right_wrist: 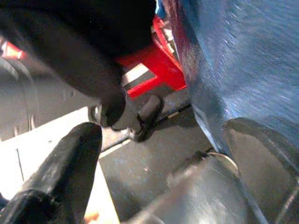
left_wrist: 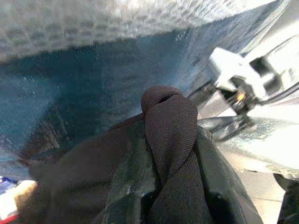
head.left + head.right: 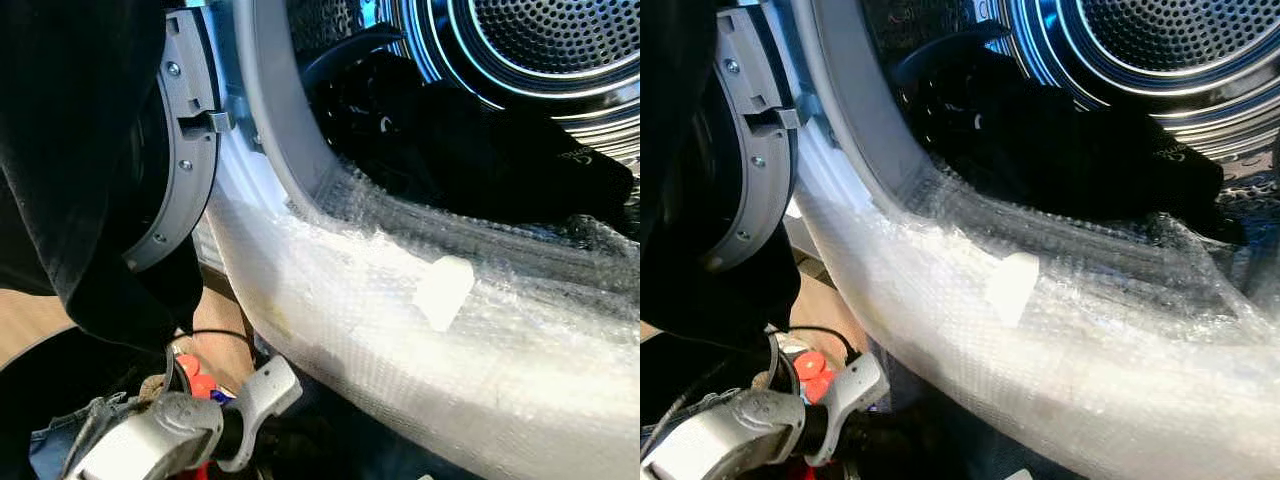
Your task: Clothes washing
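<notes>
1. Dark brown ribbed cloth (image 2: 170, 135) is pinched between the left gripper's (image 2: 163, 186) two black fingers (image 2: 128, 182), which are clamped on a bunched fold of it; the fold sticks out past the fingertips, close under the bubble-wrapped front of the machine.
2. From the head views, the left arm's silver wrist (image 3: 160, 430) sits low at the bottom left, below the door opening, with a large black garment (image 3: 70, 150) hanging above it and covering much of the open door.
3. The right gripper (image 1: 159, 149) has its jaws spread apart: one black finger (image 1: 70, 163) shows on one side and the other on the far side of the wrist view, with nothing between them. Ahead of it are a red object (image 1: 149, 65), a dark cable or hose, and a blue surface.
4. The washing machine's door (image 3: 185, 150), grey-rimmed, stands swung open at the left.
5. Bubble wrap (image 3: 450, 330) covers the lower rim of the washing machine's opening, with a pale tape patch (image 3: 443, 290) on it.
6. Inside the steel drum (image 3: 520, 50), dark clothes (image 3: 470, 140) lie heaped at the bottom, just behind the wrapped rim.
7. Wooden floor (image 3: 30, 320) shows at the far left.
</notes>
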{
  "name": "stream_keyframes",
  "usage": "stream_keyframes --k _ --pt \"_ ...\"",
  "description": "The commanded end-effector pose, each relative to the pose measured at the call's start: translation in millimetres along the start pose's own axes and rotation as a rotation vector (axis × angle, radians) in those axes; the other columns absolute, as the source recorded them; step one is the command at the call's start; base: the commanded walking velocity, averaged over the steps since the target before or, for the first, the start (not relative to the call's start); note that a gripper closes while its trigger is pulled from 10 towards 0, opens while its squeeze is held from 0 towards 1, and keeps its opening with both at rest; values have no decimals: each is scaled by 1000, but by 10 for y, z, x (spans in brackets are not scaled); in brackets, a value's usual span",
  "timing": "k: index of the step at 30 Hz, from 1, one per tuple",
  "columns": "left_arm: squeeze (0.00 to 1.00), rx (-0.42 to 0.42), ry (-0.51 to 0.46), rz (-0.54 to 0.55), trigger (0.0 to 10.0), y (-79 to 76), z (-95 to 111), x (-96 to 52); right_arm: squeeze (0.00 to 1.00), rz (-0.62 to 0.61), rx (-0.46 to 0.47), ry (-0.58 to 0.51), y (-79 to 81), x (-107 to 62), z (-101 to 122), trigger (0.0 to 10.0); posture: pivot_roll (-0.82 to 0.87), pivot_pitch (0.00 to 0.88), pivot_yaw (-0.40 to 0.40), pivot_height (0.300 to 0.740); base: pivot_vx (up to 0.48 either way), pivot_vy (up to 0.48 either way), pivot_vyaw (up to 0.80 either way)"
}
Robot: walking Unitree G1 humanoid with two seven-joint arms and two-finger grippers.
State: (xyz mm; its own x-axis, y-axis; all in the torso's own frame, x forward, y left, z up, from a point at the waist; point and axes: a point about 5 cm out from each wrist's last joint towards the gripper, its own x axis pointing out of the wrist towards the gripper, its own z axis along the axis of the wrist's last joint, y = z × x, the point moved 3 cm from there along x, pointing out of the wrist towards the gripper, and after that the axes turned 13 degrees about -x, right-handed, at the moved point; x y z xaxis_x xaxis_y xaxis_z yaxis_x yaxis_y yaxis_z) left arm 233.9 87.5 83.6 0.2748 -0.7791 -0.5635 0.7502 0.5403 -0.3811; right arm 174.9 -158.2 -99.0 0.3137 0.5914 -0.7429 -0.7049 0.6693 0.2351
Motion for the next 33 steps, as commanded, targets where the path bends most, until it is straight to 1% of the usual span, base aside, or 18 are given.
stream_keyframes --k 1,7,11,12,14,16,17,18,19,20,21,25,28,30,31,32,33 --pt "0 20 -28 -2 0 17 54 -55 0 26 -55 -10 1 -57 -28 10000 11 8 -1 740 0 0 0" --pt "0 28 -13 25 0 86 9 -84 0 47 -152 -45 -34 -166 -9 10000 1 0 1 740 0 0 0" --pt "0 28 -14 13 0 83 2 -82 0 75 -194 -128 -32 -225 121 10000 -2 0 4 740 0 0 0" --pt "0 37 -11 0 0 70 0 -77 0 129 -234 -170 17 -275 196 10000 1 0 4 740 0 0 0" --pt "0 36 -13 -11 0 60 -1 -75 0 179 -258 -203 70 -332 253 10000 -7 0 7 740 0 0 0" --pt "0 37 -19 -20 0 43 8 -65 0 235 -290 -242 140 -439 327 10000 -10 0 6 740 0 0 0" --pt "0 37 -19 -20 0 43 8 -65 0 235 -290 -242 140 -439 327 10000 -10 0 6 740 0 0 0" --pt "0 39 -23 -27 0 36 16 -54 706 273 -314 -244 190 -501 336 10000 -15 0 5 740 0 0 0" --pt "0 38 -25 -29 0 32 20 -47 706 291 -325 -244 216 -530 338 10000 -15 0 5 740 0 0 0" --pt "0 41 -27 -36 0 24 27 -37 1000 308 -337 -249 245 -568 352 10000 -17 0 5 740 0 0 0" --pt "0 51 -30 -56 0 -1 44 -16 1000 318 -354 -269 282 -623 412 10000 -17 0 5 740 0 0 0" --pt "0 62 -37 -78 0 -32 69 15 1000 323 -371 -300 328 -666 524 10000 -20 0 5 740 0 0 0" --pt "0 80 -37 -107 0 -73 96 77 1000 304 -396 -326 355 -626 695 10000 -28 0 9 740 0 0 0" --pt "0 81 -37 -110 0 -79 100 86 1000 301 -400 -327 360 -622 717 10000 -28 0 9 740 0 0 0" --pt "0 90 -36 -125 0 -101 115 106 1000 270 -407 -331 344 -584 777 10000 -28 0 9 740 0 0 0" --pt "0 90 -36 -125 0 -101 115 106 1000 270 -407 -331 344 -584 777 10000 -28 0 9 740 0 0 0" --pt "0 95 -38 -132 0 -112 128 123 1000 241 -393 -340 326 -556 831 10000 -24 0 5 740 0 0 0"
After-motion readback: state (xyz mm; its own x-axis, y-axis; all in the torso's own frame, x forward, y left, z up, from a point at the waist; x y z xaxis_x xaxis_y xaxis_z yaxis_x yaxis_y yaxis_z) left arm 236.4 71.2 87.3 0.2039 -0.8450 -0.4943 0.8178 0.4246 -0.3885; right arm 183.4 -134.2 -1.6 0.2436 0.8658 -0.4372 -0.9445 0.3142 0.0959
